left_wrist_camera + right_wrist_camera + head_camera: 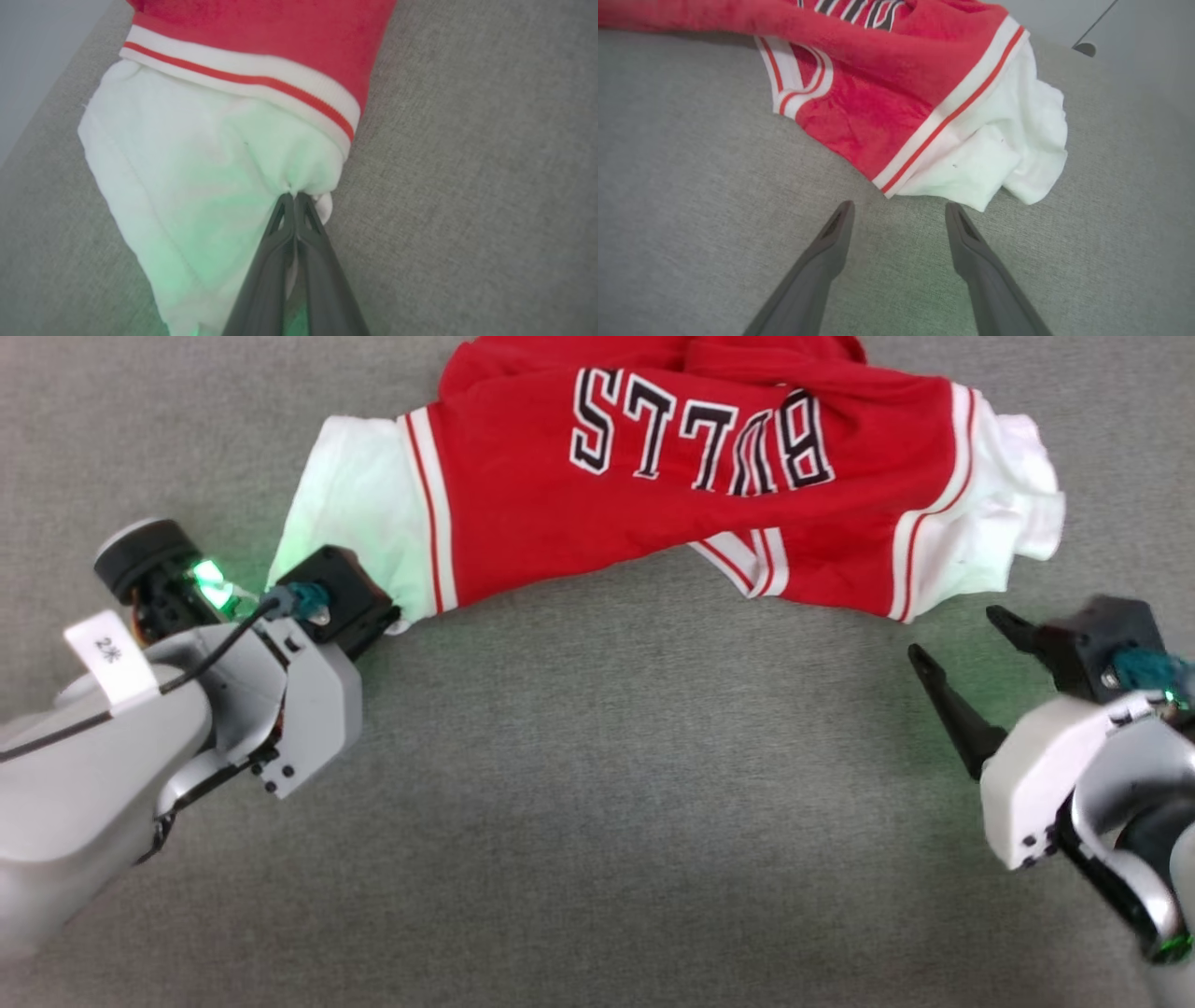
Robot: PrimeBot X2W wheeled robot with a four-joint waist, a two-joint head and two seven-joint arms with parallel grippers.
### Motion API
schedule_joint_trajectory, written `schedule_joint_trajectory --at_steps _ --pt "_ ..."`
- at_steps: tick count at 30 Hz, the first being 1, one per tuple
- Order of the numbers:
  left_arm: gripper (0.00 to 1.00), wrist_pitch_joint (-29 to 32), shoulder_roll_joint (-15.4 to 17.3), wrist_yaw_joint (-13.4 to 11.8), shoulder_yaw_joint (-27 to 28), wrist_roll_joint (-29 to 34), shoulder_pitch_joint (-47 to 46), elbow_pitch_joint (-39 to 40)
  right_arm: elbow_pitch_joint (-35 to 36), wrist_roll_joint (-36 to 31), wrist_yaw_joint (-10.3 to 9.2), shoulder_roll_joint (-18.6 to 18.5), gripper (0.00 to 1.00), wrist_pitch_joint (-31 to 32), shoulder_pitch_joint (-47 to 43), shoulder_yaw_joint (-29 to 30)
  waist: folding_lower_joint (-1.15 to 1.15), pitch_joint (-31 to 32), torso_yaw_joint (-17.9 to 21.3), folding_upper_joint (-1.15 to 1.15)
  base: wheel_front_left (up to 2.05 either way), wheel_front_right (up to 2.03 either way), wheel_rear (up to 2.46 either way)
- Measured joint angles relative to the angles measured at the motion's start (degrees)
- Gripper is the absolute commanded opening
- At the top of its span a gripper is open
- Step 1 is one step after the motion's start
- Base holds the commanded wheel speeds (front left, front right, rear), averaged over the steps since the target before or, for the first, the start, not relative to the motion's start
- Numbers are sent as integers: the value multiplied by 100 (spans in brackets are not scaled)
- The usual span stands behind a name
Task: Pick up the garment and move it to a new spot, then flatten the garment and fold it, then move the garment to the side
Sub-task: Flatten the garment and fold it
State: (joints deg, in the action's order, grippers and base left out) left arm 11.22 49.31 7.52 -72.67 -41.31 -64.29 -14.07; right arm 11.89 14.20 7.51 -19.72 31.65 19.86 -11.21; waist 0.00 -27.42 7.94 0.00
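- Left wrist view: the left gripper (295, 201) has its fingers pressed together. They pinch a small bunch at the hem of the white left-side sleeve (187, 177), at 12 o'clock from the tips.
- The garment (672, 495) lies crumpled on the gray surface (597, 821), across the 12 o'clock part of the head view.
- The right gripper (957, 633), at 3 o'clock in the head view, is spread and holds nothing. The right-side sleeve (1017, 154) lies just beyond its tips, not touching them.
- Risk, in my judgement: the pinch takes little cloth, so a strong pull by one arm may let the sleeve slip out or twist the body more.
- If the right fingers close too early, they may miss the sleeve.
- The surface ends at 10 o'clock in the left wrist view and at 1 o'clock in the right wrist view, near both sleeves. Wide bare room lies toward 6 o'clock in the head view.
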Motion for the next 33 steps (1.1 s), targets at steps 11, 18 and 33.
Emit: schedule_joint_trajectory --at_steps 11,18,33 --pt "0 -145 -197 5 -13 2 -246 57 -860 253 0 -1545 100 632 1697 -1417 0 -249 -288 0 0 0 0" --pt "0 -255 -315 12 -13 -5 -381 66 -1508 679 0 -1855 100 693 2145 -1824 0 -404 -467 0 0 0 0" --pt "0 -837 -391 11 -62 -971 -430 -253 -1908 1426 1 -1689 0 269 2162 -1658 0 -328 -529 0 0 0 0"
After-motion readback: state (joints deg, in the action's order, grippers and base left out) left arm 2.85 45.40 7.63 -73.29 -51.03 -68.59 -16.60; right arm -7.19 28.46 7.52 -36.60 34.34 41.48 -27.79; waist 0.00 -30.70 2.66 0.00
